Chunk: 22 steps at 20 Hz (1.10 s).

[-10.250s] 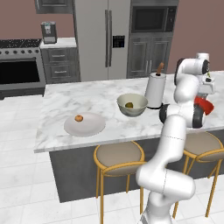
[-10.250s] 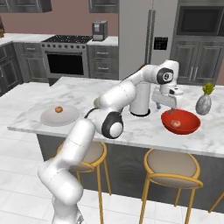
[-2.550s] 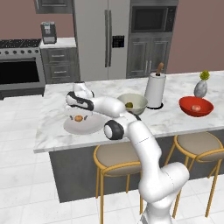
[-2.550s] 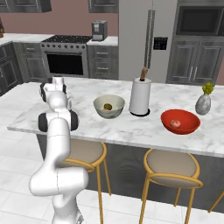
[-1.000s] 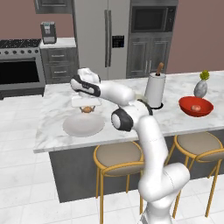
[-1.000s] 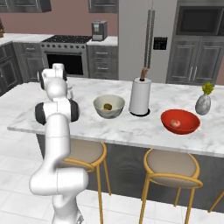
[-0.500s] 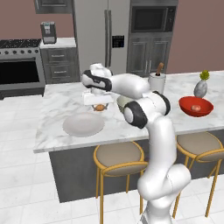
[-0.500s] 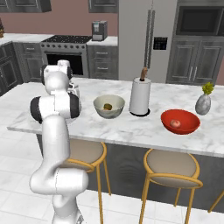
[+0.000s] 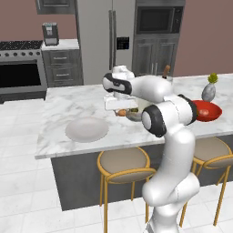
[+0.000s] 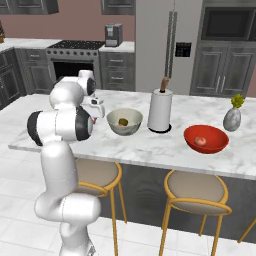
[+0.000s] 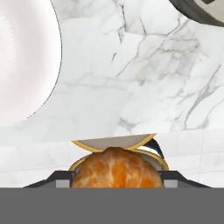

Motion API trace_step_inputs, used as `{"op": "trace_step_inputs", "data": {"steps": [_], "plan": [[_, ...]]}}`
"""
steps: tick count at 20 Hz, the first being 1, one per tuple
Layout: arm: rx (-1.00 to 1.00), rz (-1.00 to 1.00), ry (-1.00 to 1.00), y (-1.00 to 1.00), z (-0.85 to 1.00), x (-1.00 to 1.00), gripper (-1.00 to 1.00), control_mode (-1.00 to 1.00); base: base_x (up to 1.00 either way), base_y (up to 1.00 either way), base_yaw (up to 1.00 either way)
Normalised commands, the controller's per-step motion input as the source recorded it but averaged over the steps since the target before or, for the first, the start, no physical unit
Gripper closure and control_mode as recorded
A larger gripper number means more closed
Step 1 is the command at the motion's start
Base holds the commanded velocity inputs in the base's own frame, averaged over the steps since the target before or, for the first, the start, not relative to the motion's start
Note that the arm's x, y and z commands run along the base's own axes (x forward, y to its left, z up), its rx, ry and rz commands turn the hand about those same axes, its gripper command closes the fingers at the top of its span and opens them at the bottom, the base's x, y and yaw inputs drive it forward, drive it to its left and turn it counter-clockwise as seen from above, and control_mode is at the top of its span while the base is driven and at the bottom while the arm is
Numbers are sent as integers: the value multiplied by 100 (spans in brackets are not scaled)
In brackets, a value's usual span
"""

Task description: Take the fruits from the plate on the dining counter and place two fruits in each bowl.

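Beige bowl [image 10: 125, 121] holds one fruit [image 10: 122, 121]; red bowl [image 10: 206, 138] another.

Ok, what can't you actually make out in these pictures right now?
- Beige bowl: one fruit shows in the right base view; a second could hide behind the near wall. The arm covers most of it in the left base view.
- Orange fruit: lower half hidden by the grey band at the hand view's bottom edge.
- Pincer: fingers too small to tell apart in the left base view.
- Red bowl: its fruit is too small to identify.
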Motion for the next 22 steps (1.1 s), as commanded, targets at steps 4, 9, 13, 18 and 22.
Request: {"op": "trace_step_inputs", "data": {"steps": [4, 9, 13, 18, 22], "plan": [[0, -7, 0, -83, 9, -4, 100, -100, 0, 0, 0], [0, -6, 0, -87, 6, 0, 100, -100, 0, 0, 0], [0, -5, 0, -91, 4, 0, 100, -100, 0, 0, 0], [0, -4, 3, -93, 1, 2, 100, -100, 0, 0, 0], [0, -5, 6, -94, 0, 7, 100, -100, 0, 0, 0]]}}
